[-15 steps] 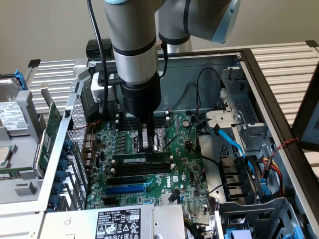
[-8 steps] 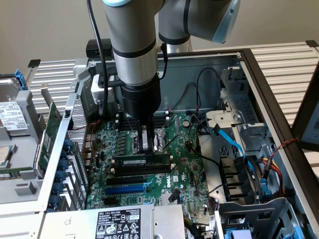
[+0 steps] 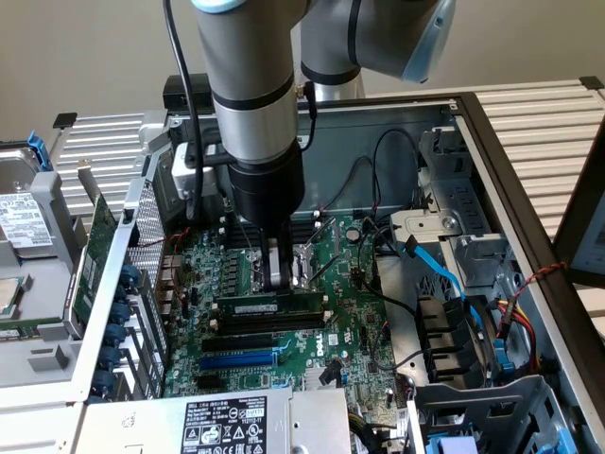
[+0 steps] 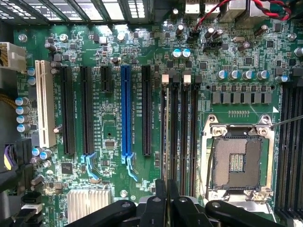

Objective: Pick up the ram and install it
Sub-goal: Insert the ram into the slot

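The long, thin green ram stick (image 3: 257,308) stands seated on the green motherboard (image 3: 345,322), with the fingers (image 3: 275,268) closed on its top edge.

Arm link (image 3: 250,85): brushed silver-grey cylinder. A darker grey joint housing (image 3: 333,38) sits at its 2 o'clock. Joint cap (image 3: 430,38) beyond that is pale blue and rounded. Black collar (image 3: 267,189) at the link's 6 o'clock steps down to the gripper (image 3: 279,274). Fingers (image 3: 274,260) are black. Black cable (image 3: 177,66) runs along the link's 9 o'clock side to a grey bracket (image 3: 189,165) beside the collar. Wrist view: the gripper (image 4: 166,196) has glossy black linkage bars (image 4: 113,210) with rounded ends and slim black fingertips.
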You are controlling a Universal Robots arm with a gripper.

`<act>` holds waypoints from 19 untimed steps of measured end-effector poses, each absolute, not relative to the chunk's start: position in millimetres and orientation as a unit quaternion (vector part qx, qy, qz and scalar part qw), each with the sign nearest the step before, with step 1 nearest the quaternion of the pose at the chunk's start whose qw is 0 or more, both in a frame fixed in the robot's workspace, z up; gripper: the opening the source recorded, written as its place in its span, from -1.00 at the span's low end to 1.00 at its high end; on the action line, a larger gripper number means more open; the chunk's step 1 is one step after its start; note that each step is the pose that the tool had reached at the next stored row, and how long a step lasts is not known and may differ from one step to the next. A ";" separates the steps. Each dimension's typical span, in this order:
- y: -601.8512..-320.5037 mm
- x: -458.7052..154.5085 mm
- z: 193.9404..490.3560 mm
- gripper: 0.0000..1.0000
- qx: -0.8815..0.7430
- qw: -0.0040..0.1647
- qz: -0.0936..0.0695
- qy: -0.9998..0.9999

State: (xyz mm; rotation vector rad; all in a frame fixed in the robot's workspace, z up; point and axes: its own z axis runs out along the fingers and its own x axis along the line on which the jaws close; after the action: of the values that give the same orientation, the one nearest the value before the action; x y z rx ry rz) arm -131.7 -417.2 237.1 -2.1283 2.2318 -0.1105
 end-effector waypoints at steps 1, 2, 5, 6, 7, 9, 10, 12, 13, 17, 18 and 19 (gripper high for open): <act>-417.3 -132.1 237.0 -0.74 -0.689 0.028 -0.036 0.723; -417.3 -132.1 236.8 -0.74 -0.689 0.028 -0.036 0.723; -417.2 -132.3 235.9 -0.74 -0.689 0.028 -0.036 0.723; -417.2 -132.4 235.6 -0.74 -0.689 0.028 -0.036 0.723; -417.2 -132.4 235.5 -0.74 -0.689 0.028 -0.036 0.723; -416.7 -132.5 235.0 -0.74 -0.689 0.028 -0.036 0.723; -416.5 -132.5 234.9 -0.74 -0.689 0.028 -0.036 0.723; -416.0 -132.6 234.7 -0.74 -0.689 0.028 -0.036 0.723; -416.0 -132.7 234.5 -0.74 -0.689 0.028 -0.036 0.723; -415.8 -133.1 234.0 -0.74 -0.689 0.028 -0.036 0.723; -415.6 -133.1 233.9 -0.74 -0.689 0.028 -0.036 0.723; -415.6 -133.2 233.8 -0.74 -0.689 0.028 -0.036 0.723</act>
State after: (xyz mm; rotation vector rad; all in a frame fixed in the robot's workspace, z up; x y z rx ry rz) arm -133.2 -415.6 233.8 -2.1279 2.2312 -0.1114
